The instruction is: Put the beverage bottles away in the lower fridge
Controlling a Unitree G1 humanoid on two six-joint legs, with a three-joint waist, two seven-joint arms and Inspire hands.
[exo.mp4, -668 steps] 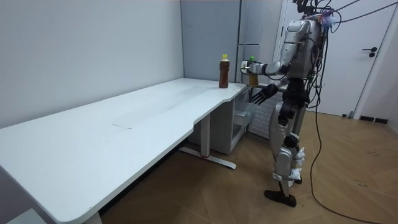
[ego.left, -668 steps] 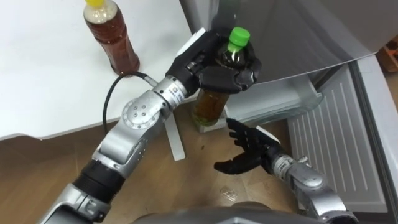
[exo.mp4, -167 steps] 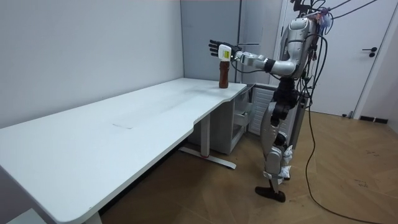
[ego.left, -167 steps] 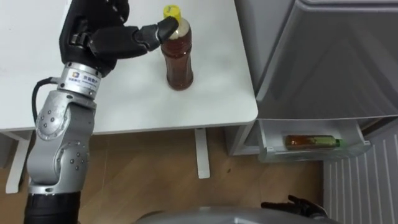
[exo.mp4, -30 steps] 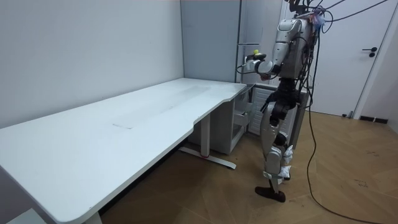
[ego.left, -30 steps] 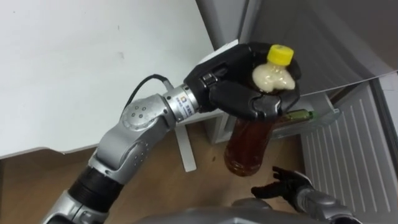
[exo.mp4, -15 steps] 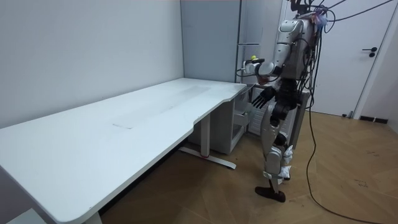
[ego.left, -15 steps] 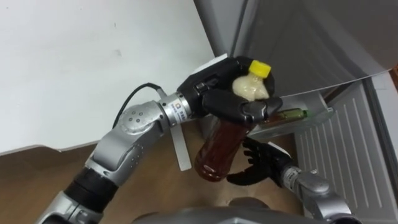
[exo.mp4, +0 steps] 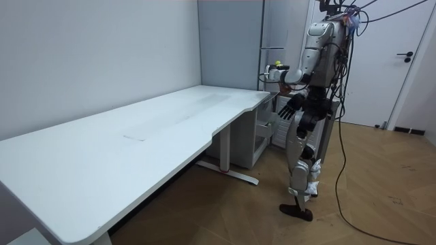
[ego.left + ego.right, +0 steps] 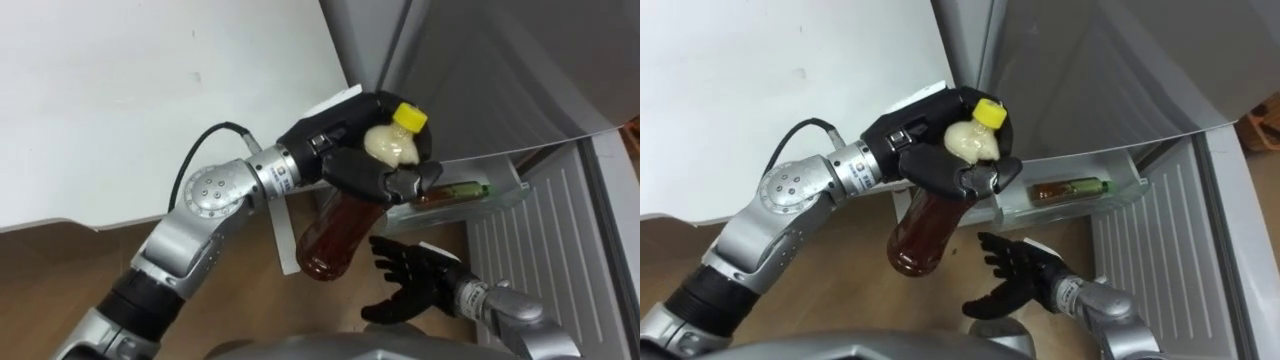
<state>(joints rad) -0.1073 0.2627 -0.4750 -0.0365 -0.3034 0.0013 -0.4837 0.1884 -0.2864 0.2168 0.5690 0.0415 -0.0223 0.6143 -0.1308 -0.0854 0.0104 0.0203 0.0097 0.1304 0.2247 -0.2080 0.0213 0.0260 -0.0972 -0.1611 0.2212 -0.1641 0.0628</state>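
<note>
Bottle [image 10: 335, 235] axis: I read cap frame centre, base lower left.
Left hand [image 10: 365, 170]: fingers wrapped round its neck.
Right hand [image 10: 412, 283]: fingers spread, lower right of base.

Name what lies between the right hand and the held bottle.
Nothing: in the left eye view, bare wood floor shows between the open right hand and the yellow-capped bottle gripped by the left hand.

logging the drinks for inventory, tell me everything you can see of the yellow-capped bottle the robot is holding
The bottle is clear plastic, filled with brown tea-like liquid, with a yellow cap and a pale neck. It hangs tilted, cap up toward the fridge, base lower and nearer the robot. The left robot hand is curled round its upper part; nothing else touches it. The right robot hand is open below it, apart.
</note>
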